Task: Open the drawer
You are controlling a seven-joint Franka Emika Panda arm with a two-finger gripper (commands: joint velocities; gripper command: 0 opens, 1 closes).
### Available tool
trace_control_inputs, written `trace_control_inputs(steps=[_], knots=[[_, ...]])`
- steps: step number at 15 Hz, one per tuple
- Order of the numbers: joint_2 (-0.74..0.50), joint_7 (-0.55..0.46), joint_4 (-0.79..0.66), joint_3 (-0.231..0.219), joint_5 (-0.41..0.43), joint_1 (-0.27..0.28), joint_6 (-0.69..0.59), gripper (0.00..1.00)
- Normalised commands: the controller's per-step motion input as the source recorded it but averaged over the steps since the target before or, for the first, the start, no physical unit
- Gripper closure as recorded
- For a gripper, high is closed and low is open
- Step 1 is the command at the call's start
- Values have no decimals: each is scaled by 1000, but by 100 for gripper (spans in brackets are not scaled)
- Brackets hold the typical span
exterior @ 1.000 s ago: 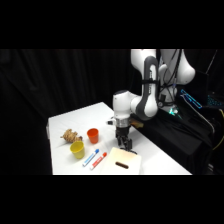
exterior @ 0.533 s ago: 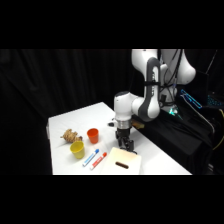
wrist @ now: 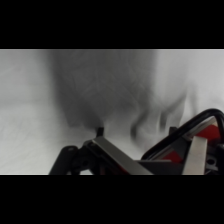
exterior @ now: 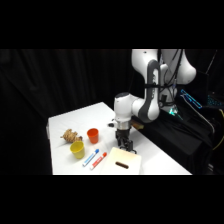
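- While the white arm reached down over the table point(exterior: 65, 125) from the upper right in the side view, its gripper point(exterior: 125, 145) hung just beyond the far edge of the drawer point(exterior: 122, 161), so close that I could not tell whether it touched.
- Lying flat near the table's near edge, the drawer was a cream-beige box with a short dark handle point(exterior: 122, 164) showing on its top face.
- The jaws stood wide open, though the side view showed only a dark mass at the gripper's tip, and the wrist view showed black linkage and a pale metal finger point(wrist: 198, 156) rising from the bottom edge.
- Left of the drawer lay a blue marker point(exterior: 90, 157) and a red marker point(exterior: 99, 160), side by side and slanted the same way, the red one just beside the drawer.
- Farther left and toward the far side stood a yellow cup point(exterior: 77, 149) and an orange cup point(exterior: 92, 135), near each other but apart.
- Beyond the yellow cup, a small tan lumpy thing point(exterior: 70, 135) sat on the table; what it was could not be made out.
- From the wrist view, the ground below was pale white surface crossed by a broad grey shadow, with some red showing among the linkage at the lower right.
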Motion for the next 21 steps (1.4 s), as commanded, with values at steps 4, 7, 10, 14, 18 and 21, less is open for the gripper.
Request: trace_control_inputs(steps=[4, 7, 10, 14, 18, 21], knots=[[-157, 200, -212, -191, -164, 115, 177, 0], [-222, 207, -277, -163, -163, 97, 154, 0], [-298, 211, -322, -152, -162, 86, 116, 0], [-369, 209, -332, -163, -166, 92, 60, 0], [-368, 184, -303, -185, -183, 90, 11, 0], [-311, 153, -254, -177, -194, 87, -8, 0]])
